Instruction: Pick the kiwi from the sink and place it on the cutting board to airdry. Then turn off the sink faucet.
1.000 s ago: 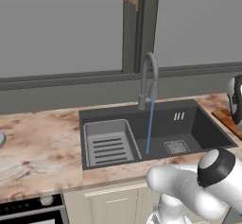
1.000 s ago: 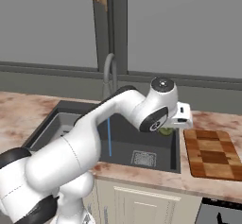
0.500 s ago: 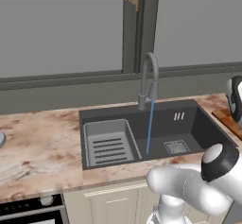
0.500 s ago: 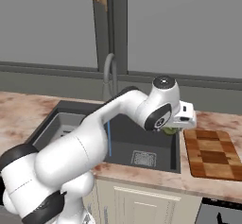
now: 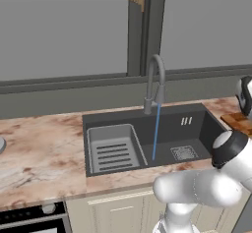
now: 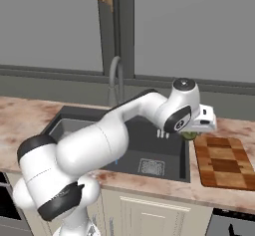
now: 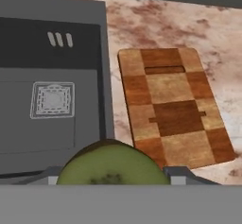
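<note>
The kiwi (image 7: 111, 168), olive-green and rounded, sits between my fingertips at the bottom of the hand view. My gripper (image 6: 193, 132) is shut on the kiwi (image 6: 188, 136) and hangs over the sink's right rim, just left of the checkered cutting board (image 6: 223, 159). Below the hand lie the cutting board (image 7: 175, 107) and the dark sink (image 7: 71, 124) with its drain grate (image 7: 52, 100). The grey gooseneck faucet (image 5: 154, 82) stands behind the sink (image 5: 197, 129), and a blue stream of water (image 5: 156, 131) runs from its spout.
A grey ribbed tray insert (image 5: 114, 148) fills the left of the basin. My own wrist shows at the far right of the left base view. Pinkish marbled countertop (image 5: 39, 153) spreads left of the sink, and a window wall rises behind.
The arm has swung a little to the right with the kiwi, from above the basin toward the cutting board. Water keeps running.
</note>
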Available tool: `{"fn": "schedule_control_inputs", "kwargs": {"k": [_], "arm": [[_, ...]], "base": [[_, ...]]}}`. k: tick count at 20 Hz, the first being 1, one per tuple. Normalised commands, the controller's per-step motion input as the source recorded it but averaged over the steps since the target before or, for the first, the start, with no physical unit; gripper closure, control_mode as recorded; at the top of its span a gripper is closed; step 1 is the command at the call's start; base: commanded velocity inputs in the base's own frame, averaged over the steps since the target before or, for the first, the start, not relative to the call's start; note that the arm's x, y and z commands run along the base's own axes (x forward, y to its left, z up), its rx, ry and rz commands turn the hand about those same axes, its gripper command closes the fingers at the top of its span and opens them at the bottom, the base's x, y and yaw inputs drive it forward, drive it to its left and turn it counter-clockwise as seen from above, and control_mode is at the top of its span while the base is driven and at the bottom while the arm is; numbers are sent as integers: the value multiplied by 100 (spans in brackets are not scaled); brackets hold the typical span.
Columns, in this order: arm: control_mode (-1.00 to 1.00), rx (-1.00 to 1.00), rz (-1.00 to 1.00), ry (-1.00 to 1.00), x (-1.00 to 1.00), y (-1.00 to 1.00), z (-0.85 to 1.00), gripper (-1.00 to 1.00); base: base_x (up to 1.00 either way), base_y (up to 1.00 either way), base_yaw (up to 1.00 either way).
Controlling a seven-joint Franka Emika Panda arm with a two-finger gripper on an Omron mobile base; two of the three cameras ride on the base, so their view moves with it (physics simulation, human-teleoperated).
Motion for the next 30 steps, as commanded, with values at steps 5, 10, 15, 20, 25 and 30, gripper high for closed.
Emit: {"fn": "schedule_control_inputs", "kwargs": {"k": [5,10,15,20,25,30], "arm": [[-100,0,0,3,20,-25,-20,100],[-100,0,0,0,14,-29,-26,100],[-100,0,1,0,9,-23,-29,100],[-100,0,2,0,2,-24,-24,100],[-100,2,1,0,0,-20,-13,100],[-100,1,0,0,0,-16,-22,100]], "base": [[0,0,0],[0,0,0],[0,0,0],[0,0,0],[0,0,0],[0,0,0]]}}
